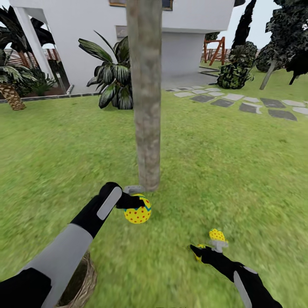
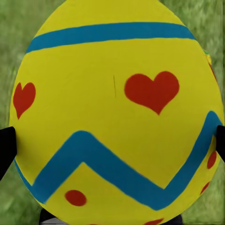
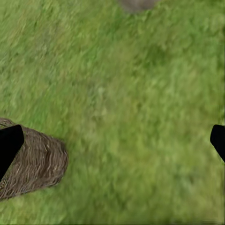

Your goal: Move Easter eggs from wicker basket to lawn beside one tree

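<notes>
Your left gripper [image 1: 128, 201] pinches an Easter egg [image 1: 137, 208] just above the lawn [image 1: 222, 162], close by the tree [image 1: 145, 107] trunk — placing step. Next: lower, release gently. Right gripper [image 1: 204, 250] spread over grass; two eggs [image 1: 217, 234] beside it — basket [image 1: 83, 282] behind.

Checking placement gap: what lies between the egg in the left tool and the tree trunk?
Head view: only the tool's grey part and a sliver of lawn separate the held egg from the trunk base. The left tool grips the egg from its left side.
</notes>
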### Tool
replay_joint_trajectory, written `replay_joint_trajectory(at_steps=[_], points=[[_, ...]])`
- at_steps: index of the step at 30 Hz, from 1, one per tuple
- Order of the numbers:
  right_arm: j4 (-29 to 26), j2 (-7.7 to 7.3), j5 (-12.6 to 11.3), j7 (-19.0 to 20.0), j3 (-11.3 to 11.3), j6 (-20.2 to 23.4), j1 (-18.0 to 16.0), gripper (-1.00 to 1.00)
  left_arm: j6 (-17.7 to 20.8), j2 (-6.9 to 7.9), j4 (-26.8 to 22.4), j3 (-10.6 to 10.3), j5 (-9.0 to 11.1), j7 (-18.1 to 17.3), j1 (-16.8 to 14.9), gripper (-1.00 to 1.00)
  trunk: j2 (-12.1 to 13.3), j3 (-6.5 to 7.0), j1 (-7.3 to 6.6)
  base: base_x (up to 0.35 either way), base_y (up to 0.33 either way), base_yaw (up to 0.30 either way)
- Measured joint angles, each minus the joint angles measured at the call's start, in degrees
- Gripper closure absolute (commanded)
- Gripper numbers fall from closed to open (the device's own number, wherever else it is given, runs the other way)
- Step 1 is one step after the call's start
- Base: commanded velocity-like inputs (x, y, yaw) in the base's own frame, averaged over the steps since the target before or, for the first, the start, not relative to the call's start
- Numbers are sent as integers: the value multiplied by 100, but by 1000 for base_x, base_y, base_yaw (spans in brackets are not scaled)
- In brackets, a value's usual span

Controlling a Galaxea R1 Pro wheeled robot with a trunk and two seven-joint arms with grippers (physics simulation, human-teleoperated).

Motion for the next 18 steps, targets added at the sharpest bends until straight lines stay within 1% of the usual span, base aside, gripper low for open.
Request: replay_joint_trajectory(at_steps=[2, 3, 7, 12, 14, 15, 17, 18], points=[[0, 2, 0, 55, -132, 2, 0, -100, 0, -36, 132, -2, -1, 26, 0, 100, 0, 10, 0, -78, -303, -258], [0, 0, 0, 86, -158, 3, 0, -100, 1, -48, 180, -2, -4, 73, 0, 100, 0, 15, 0, -81, -303, -258], [-1, -4, 0, 134, -202, 4, 0, -100, 1, -100, 319, -2, 4, 239, 0, 100, 0, 34, 0, -95, -303, -258], [-1, -5, 0, 123, -229, 11, 0, -100, 1, -168, 579, 6, 8, 285, -3, 100, 0, 58, 0, -107, -303, -258], [-1, -6, -1, 118, -256, 12, 0, -100, 1, -205, 756, 8, 18, 298, -6, 100, 0, 68, 1, -124, -303, -258], [-1, -6, -1, 121, -348, 12, 0, -100, 1, -250, 943, 10, 27, 304, -7, 100, 1, 73, 1, -128, -303, -258], [-1, -6, 0, 136, -528, 12, 0, -100, 1, -312, 1156, 11, 40, 313, -8, 100, 0, 83, 1, -125, -303, -258], [-1, -6, 0, 138, -566, 12, 1, -100, 2, -322, 1197, 12, 37, 314, -10, 100, 0, 88, 0, -116, -303, -258]])
